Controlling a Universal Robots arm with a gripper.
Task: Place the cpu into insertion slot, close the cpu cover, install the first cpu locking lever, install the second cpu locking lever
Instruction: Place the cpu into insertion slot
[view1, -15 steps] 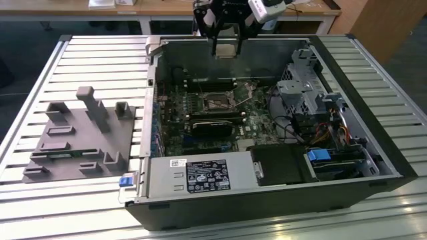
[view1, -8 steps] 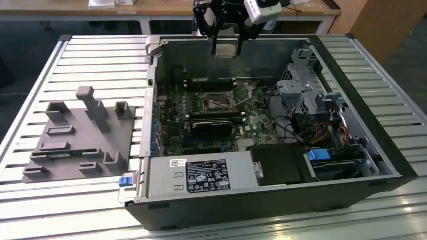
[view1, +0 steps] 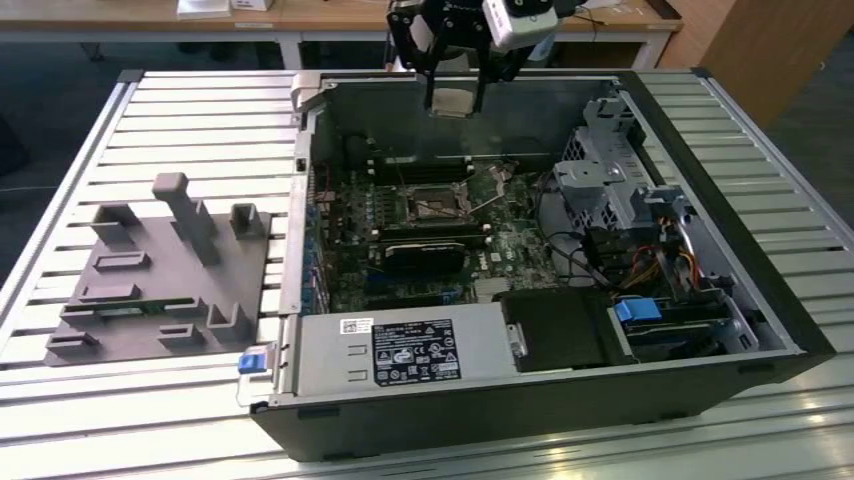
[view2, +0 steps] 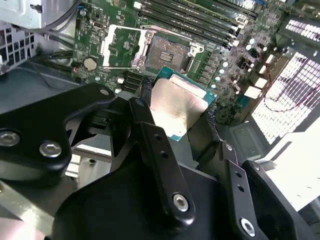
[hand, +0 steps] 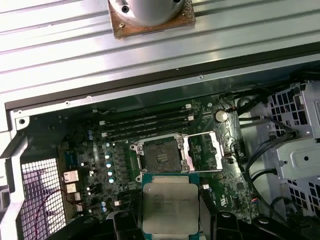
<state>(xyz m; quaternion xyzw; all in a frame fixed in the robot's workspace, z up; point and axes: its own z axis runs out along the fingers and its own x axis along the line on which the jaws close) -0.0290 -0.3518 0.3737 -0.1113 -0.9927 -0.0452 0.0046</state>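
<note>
The pincer (view2: 177, 107) is closed on the cpu (view2: 176, 102), its two black fingers (view2: 150, 130) pressing opposite edges so that the silvery top faces up between them and the green rim shows past the tips. In the exterior view the pincer hangs high over the open computer case (view1: 534, 405), well above the board.

Just ahead of and below the held chip lies the insertion slot (hand: 160, 155), its dark centre bare. The cpu cover (view2: 127, 28) is flipped open and lies flat right beside the slot, on one side of it, so the way down looks free. Beyond the slot run the long memory slots (hand: 145, 122), then the case wall and the slatted bench (view1: 174, 130).

The step in hand looks to be bringing the chip over the slot. In my judgement it goes well only if the chip stays level and its edges are squared to the slot's silver rim before any descent. A tilted or offset touch could harm the fine contacts. The fingers overhang two edges, so they need room beside the rim and clear of the open cover.
</note>
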